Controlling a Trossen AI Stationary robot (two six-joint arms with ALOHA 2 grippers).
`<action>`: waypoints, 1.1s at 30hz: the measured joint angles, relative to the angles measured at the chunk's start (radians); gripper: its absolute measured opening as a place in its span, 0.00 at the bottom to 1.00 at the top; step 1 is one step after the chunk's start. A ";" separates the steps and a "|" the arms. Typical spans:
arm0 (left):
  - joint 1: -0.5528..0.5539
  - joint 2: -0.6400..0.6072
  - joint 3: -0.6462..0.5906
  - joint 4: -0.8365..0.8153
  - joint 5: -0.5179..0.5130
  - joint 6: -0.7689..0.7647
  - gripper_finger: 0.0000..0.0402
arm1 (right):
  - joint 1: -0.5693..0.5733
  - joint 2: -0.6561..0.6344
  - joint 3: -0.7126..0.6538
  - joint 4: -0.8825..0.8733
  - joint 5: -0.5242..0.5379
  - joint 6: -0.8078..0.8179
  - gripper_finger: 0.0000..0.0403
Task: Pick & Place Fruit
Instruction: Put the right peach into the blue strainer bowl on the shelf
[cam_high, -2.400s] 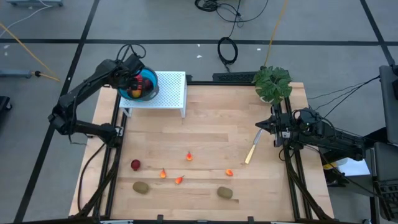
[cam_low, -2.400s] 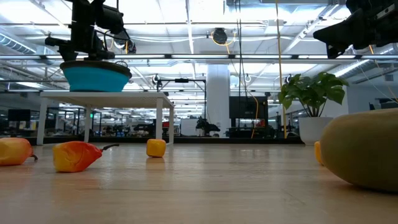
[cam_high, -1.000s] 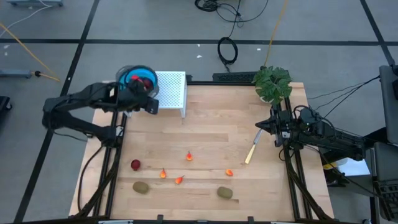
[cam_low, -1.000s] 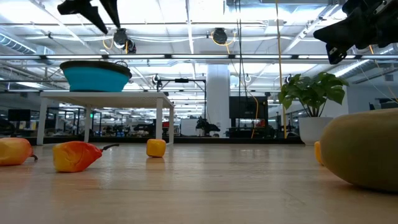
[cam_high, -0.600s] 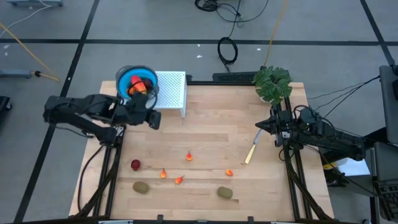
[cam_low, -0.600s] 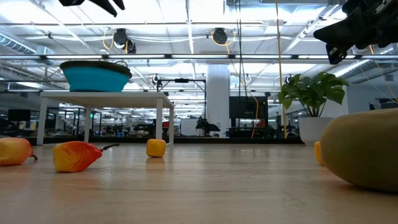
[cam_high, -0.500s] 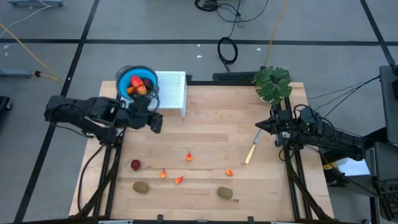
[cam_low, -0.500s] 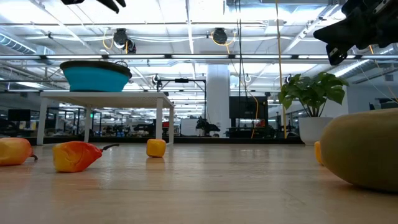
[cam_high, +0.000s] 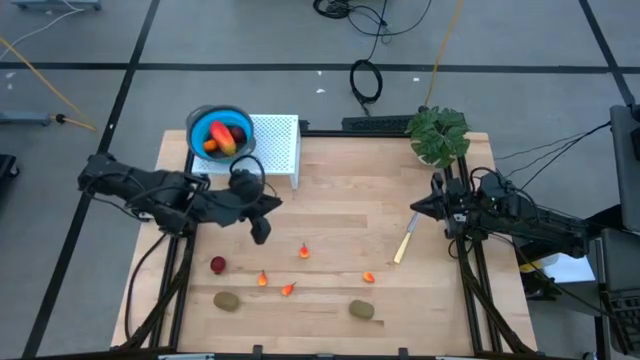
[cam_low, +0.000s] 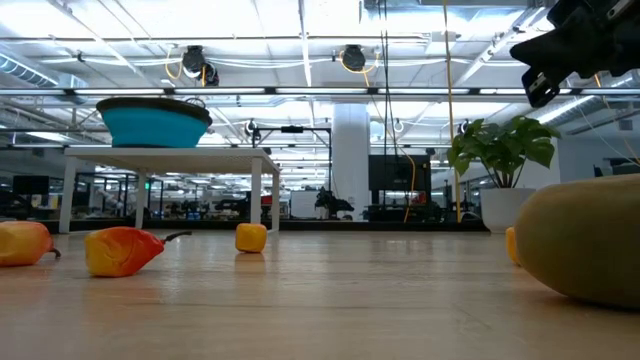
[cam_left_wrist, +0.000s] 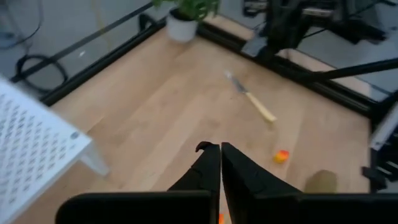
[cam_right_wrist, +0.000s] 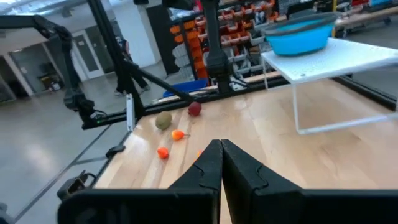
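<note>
Fruit sorting partly done, judging by the layout: the round blue plastic bowl (cam_high: 220, 134) on the white perforated metal stand (cam_high: 272, 146) already holds the larger red-orange oval fruit (cam_high: 225, 137), a small orange ball (cam_high: 209, 147) and at least one dark red ball (cam_high: 238, 133). Left on the pale wooden tabletop (cam_high: 340, 190): one dark red ball (cam_high: 217, 265) near the left edge, two brown-green kiwi ovals (cam_high: 227, 300) and (cam_high: 361, 310) along the front, and four tiny orange-red bits (cam_high: 304, 251), (cam_high: 262, 279), (cam_high: 288, 289), (cam_high: 368, 277) scattered between them. So seven pieces remain, by my count. Left gripper (cam_high: 262, 231) hangs over the board between the stand and the bits, carrying nothing, its fingers (cam_left_wrist: 208, 163) pressed together in the left wrist view; it looks headed for the next pick. Right gripper (cam_high: 418, 207) waits at the right edge just beside the pale yellow stick-like utensil (cam_high: 405, 241), fingers (cam_right_wrist: 210, 162) likewise pressed together and empty. Leafy green plant (cam_high: 438, 133) stands at the back right corner.
</note>
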 joint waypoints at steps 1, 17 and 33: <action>-0.004 -0.001 0.000 0.012 0.001 0.016 0.03 | 0.000 0.005 0.000 0.011 -0.007 -0.001 0.00; -0.017 -0.035 -0.145 0.214 0.039 0.119 0.01 | 0.001 0.171 0.000 0.163 -0.112 -0.008 0.00; -0.018 -0.298 -0.556 0.521 0.053 0.137 0.02 | 0.172 0.358 0.002 0.350 -0.082 -0.008 0.00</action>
